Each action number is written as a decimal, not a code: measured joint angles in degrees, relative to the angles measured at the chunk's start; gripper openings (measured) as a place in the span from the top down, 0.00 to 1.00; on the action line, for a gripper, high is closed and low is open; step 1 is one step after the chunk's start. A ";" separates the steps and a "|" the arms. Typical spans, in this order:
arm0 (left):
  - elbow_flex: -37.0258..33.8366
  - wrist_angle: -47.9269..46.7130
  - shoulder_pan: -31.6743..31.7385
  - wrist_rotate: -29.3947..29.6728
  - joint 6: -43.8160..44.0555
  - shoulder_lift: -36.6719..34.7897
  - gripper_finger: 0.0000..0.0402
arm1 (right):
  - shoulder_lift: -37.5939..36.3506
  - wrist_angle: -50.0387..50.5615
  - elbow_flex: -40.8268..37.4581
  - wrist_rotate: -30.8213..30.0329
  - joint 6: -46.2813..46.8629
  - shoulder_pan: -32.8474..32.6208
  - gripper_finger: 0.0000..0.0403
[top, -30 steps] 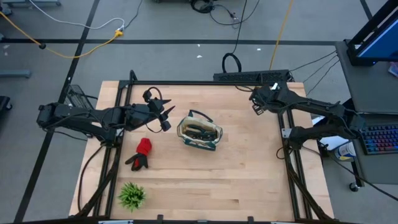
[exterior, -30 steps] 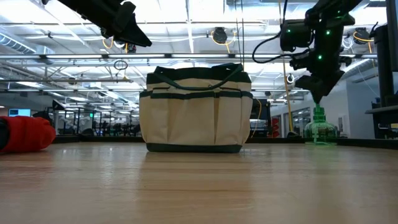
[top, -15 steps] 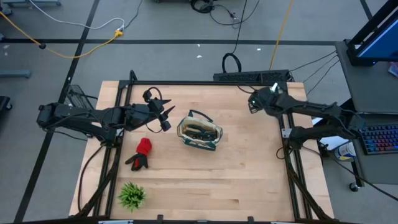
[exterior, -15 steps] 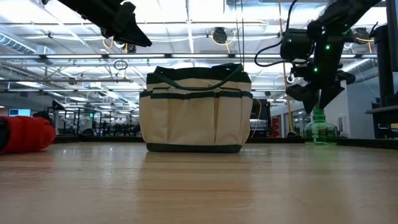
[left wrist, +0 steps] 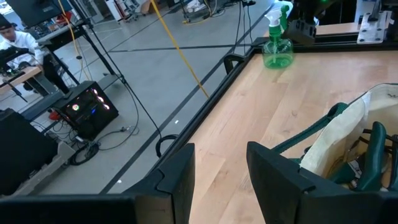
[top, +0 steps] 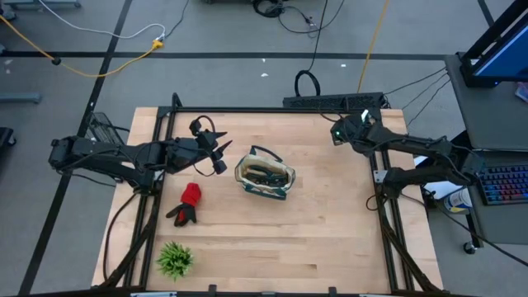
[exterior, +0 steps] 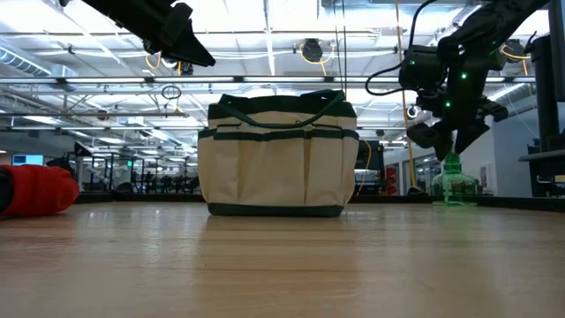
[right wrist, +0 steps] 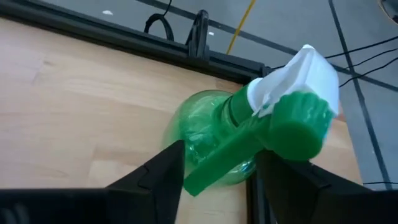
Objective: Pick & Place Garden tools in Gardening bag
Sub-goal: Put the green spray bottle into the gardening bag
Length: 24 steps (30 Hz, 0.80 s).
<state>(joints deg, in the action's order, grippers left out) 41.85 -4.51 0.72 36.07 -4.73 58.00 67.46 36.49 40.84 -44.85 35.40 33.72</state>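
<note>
1. Low view puts the pale wooden bench (exterior: 282, 265) nearest, with the cream canvas gardening bag with dark green trim and looped handles (exterior: 278, 155) upright at its middle, mouth up so tools can be dropped in from above.
2. Beside the bag, on the left arm's side, lies the red-and-black glove (top: 188, 204), flat on the bench and untouched; a spiky green tuft plant (top: 174, 258) sits in front of the glove, at the bench's near edge.
3. Inside the bag (top: 265, 176), the high view shows dark and green shapes, apparently tools already packed, though I cannot tell which ones.
4. Above and just beside the bag hangs the left pincer (top: 219, 154), fingers apart and empty, seemingly waiting.
5. Well beyond the bag, at the far corner on the right arm's side, stands the small translucent green spray bottle with white-and-green trigger head (right wrist: 261, 134), upright.
6. The right pincer (right wrist: 214, 168) straddles the bottle's neck from above, fingers apart on either side, not yet clamped; that placement suits a grip below the trigger head.
</note>
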 joint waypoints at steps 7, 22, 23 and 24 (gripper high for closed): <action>0.00 0.00 0.02 0.00 0.04 0.00 0.62 | 0.00 -2.36 0.00 0.05 -0.05 1.80 0.72; 0.00 -0.07 0.02 0.00 0.13 0.00 0.62 | -0.28 -3.18 0.00 2.72 -3.29 -1.71 0.91; 0.00 -0.08 0.02 0.00 0.13 0.00 0.62 | -0.55 -3.91 0.00 3.58 -3.38 -2.43 0.91; 0.00 -0.09 0.02 0.00 0.13 0.00 0.62 | -0.92 -4.92 0.00 4.72 -3.72 -3.22 0.90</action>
<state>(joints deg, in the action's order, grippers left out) 41.85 -4.60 0.73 36.07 -4.60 58.00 66.54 31.56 40.84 -40.13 31.68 30.49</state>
